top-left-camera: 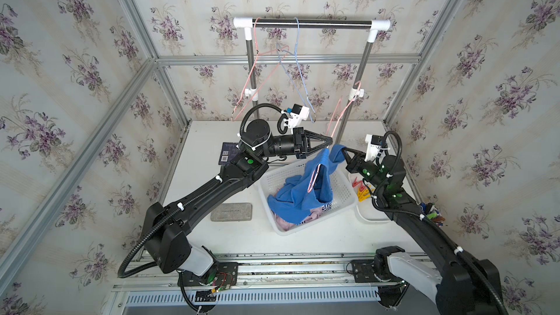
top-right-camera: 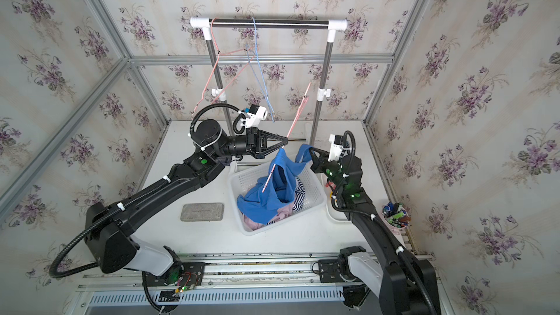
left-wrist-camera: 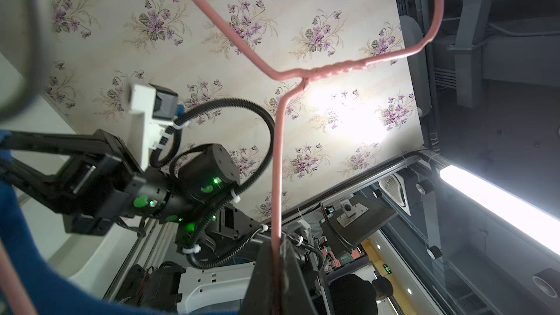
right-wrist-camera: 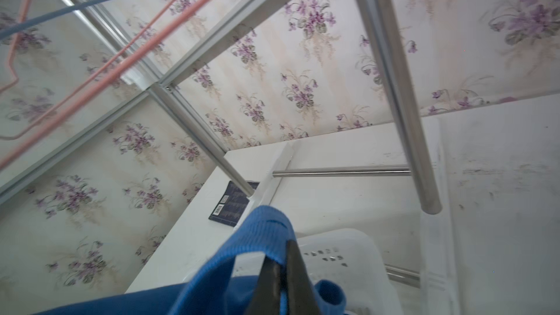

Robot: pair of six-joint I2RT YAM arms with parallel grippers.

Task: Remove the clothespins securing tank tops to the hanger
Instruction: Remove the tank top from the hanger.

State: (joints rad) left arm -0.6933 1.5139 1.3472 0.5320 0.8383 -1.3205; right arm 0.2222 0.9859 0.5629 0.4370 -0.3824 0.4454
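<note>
My left gripper (top-left-camera: 330, 140) (top-right-camera: 286, 140) (left-wrist-camera: 277, 256) is shut on the wire of a pink hanger (top-left-camera: 341, 110) (top-right-camera: 298, 110) (left-wrist-camera: 277, 162), held tilted above the basket. A bright blue tank top (top-left-camera: 297, 195) (top-right-camera: 263, 204) (right-wrist-camera: 260, 231) hangs on the hanger's lower part and spills into the basket. My right gripper (top-left-camera: 344, 150) (top-right-camera: 309, 150) (right-wrist-camera: 281, 260) is shut on one of its straps and holds it raised. A pink-mauve top (top-right-camera: 254, 222) and a striped top (top-right-camera: 298, 195) lie in the basket. Red and yellow clothespins (top-left-camera: 362, 190) lie in a white tray under my right arm.
The white basket (top-left-camera: 342, 195) (top-right-camera: 316, 189) stands mid-table. Behind it is the rack (top-left-camera: 312, 22), with a bare pink hanger (top-left-camera: 254, 71) and a blue hanger (top-left-camera: 298, 71) on its bar. A grey case (top-left-camera: 231, 212), a dark booklet (top-left-camera: 227, 153) and a pen cup (top-right-camera: 395, 215) sit around it.
</note>
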